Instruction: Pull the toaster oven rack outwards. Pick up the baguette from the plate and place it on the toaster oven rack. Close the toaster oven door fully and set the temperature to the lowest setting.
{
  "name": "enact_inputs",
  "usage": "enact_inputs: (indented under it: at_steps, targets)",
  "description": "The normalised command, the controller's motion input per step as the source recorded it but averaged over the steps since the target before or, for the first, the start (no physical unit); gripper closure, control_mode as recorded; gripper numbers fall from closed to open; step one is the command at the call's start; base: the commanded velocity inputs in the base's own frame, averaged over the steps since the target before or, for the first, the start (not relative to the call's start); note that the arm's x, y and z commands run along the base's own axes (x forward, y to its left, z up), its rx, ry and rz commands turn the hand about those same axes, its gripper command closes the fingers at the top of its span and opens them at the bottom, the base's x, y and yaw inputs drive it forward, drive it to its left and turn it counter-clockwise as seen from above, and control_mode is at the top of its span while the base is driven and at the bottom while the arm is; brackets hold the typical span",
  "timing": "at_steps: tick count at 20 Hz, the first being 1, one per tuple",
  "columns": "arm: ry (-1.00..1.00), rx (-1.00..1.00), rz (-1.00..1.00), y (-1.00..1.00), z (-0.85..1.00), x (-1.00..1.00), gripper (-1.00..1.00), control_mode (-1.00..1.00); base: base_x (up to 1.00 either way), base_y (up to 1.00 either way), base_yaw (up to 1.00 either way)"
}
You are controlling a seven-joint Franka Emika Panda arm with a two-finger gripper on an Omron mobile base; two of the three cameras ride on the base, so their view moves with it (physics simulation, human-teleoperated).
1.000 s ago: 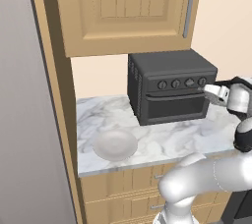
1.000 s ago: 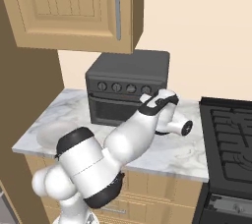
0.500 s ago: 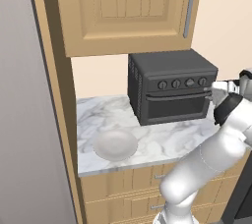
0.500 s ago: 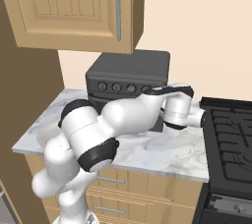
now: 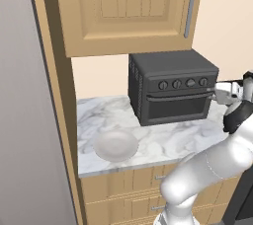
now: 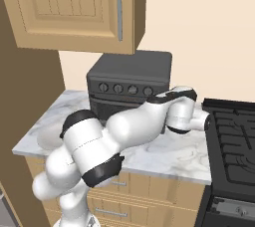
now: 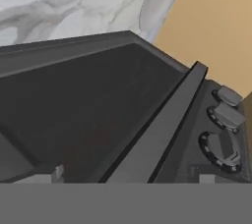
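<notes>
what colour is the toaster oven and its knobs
The toaster oven is dark grey all over, knobs included; the left base view shows it best.

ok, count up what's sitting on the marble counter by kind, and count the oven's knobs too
Boxy dark grey toaster oven: 1
Round pale white-grey plate: 1
Round knobs on the oven front: 4
Total: 2 things on the counter, plus 4 knobs

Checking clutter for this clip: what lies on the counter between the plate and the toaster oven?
Bare marble counter separates the plate from the toaster oven, seen in the left base view.
</notes>
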Motion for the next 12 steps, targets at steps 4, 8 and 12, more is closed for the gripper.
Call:
enact_inputs:
  at_steps: [4, 8, 12]
  targets:
    - [0.01, 0.01, -0.72, -0.07, 0.39, -0.01, -1.00, -1.00, 0.00, 0.00, 0.00]
    - [0.05, 0.06, -0.70, -0.14, 0.54, 0.00, -1.00, -1.00, 0.00, 0.00, 0.00]
    - [0.19, 0.08, -0.53, -0.17, 0.77, -0.02, -1.00, -1.00, 0.00, 0.00, 0.00]
